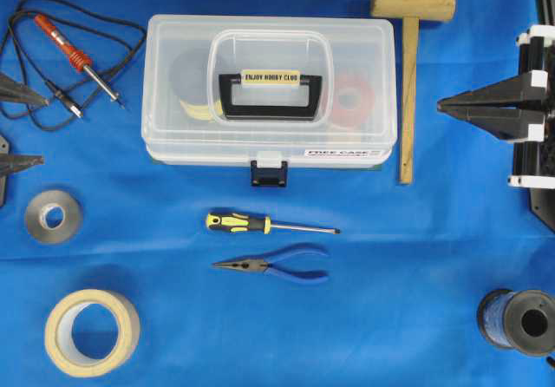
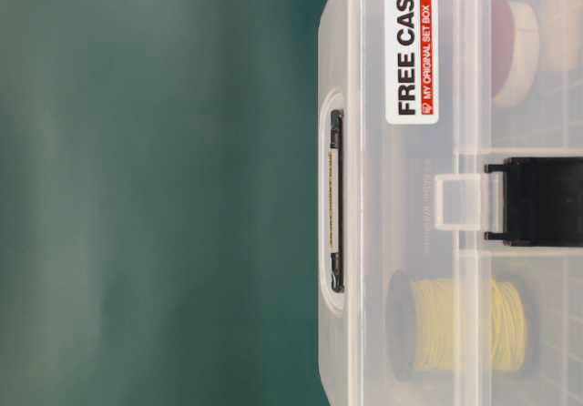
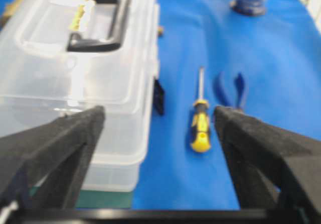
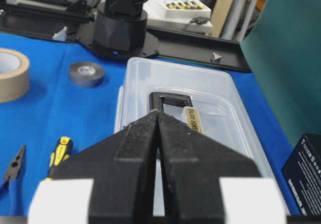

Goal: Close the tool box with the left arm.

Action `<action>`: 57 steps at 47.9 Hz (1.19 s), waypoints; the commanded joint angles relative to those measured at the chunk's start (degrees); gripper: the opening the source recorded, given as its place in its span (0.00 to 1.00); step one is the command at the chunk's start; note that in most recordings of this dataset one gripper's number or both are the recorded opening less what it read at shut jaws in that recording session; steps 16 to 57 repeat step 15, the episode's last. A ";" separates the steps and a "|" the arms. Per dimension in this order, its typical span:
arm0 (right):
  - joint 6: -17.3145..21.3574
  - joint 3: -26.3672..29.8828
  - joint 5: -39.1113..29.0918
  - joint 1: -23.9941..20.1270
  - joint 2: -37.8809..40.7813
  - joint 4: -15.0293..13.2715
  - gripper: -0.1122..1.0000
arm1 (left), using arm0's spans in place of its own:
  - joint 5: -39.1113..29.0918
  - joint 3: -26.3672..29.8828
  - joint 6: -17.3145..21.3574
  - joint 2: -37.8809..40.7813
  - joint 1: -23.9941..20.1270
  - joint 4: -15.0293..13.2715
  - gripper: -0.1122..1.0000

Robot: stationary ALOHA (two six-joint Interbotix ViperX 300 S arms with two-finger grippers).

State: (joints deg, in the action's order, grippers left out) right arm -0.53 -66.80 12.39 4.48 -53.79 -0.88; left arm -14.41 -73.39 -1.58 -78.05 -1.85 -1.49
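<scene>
The clear tool box (image 1: pixel 182 57) stands at the back middle of the blue cloth with its lid down on the base. Its black handle (image 1: pixel 270 105) with the cream label lies flat on the lid, and the dark latch (image 1: pixel 269 173) juts out at the front edge. My left gripper (image 1: pixel 39 129) is open wide at the left edge, well apart from the box. In the left wrist view its fingers (image 3: pixel 55 143) frame the box's near corner (image 3: pixel 115 133) and the screwdriver on the cloth, with nothing held between them. My right gripper (image 1: pixel 442 105) is shut and empty to the right of the box, pointing at it (image 4: pixel 158 112).
A soldering iron (image 1: pixel 78 57) with its cable lies at the back left. A wooden mallet (image 1: pixel 406 101) lies right of the box. In front are a yellow-black screwdriver (image 1: pixel 238 223) and blue pliers (image 1: pixel 286 268). Also on the cloth are grey tape (image 1: pixel 36 226), masking tape (image 1: pixel 59 335) and a wire spool (image 1: pixel 499 318).
</scene>
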 commanded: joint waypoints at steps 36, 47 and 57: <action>0.00 1.23 -0.09 0.09 -0.09 -0.53 0.10 | 14.94 -6.68 -0.09 7.03 -0.09 -0.26 0.91; 0.00 1.23 -0.09 0.09 -0.09 -0.53 0.10 | 14.94 -6.68 -0.09 7.03 -0.09 -0.26 0.91; 0.00 1.23 -0.09 0.09 -0.09 -0.53 0.10 | 14.94 -6.68 -0.09 7.03 -0.09 -0.26 0.91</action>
